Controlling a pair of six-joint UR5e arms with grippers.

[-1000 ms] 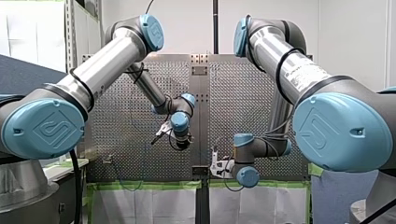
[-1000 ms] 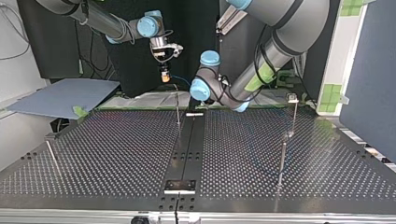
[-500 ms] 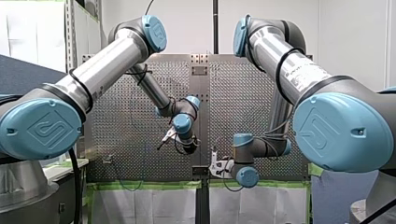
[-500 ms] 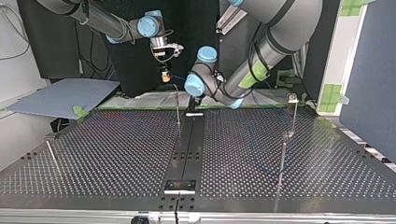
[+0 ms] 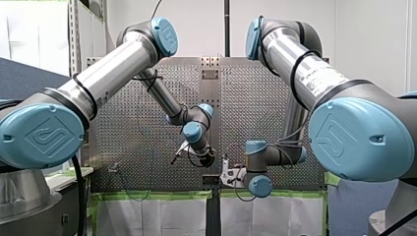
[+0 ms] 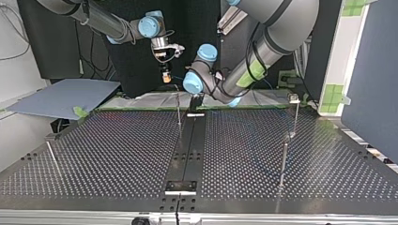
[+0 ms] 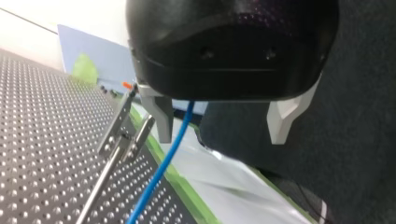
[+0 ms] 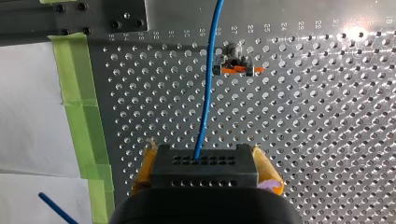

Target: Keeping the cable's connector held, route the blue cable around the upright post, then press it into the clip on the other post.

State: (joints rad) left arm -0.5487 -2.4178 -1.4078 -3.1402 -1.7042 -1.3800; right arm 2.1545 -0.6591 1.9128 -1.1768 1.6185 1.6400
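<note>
The blue cable [image 8: 208,84] rises from the dark connector [image 8: 205,173] pinched between the yellow pads [image 8: 145,170] of my right gripper [image 8: 208,161], passes just beside the orange-marked clip [image 8: 236,69] and is cut off at the view's edge. In the left wrist view it hangs between the spread jaws of my left gripper [image 7: 220,140], close to one pale finger [image 7: 161,119], its upper end hidden under the black body [image 7: 231,46]. The wide views show it too thin to follow.

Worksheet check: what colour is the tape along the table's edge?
The tape is green; clearest in the right wrist view.
</note>
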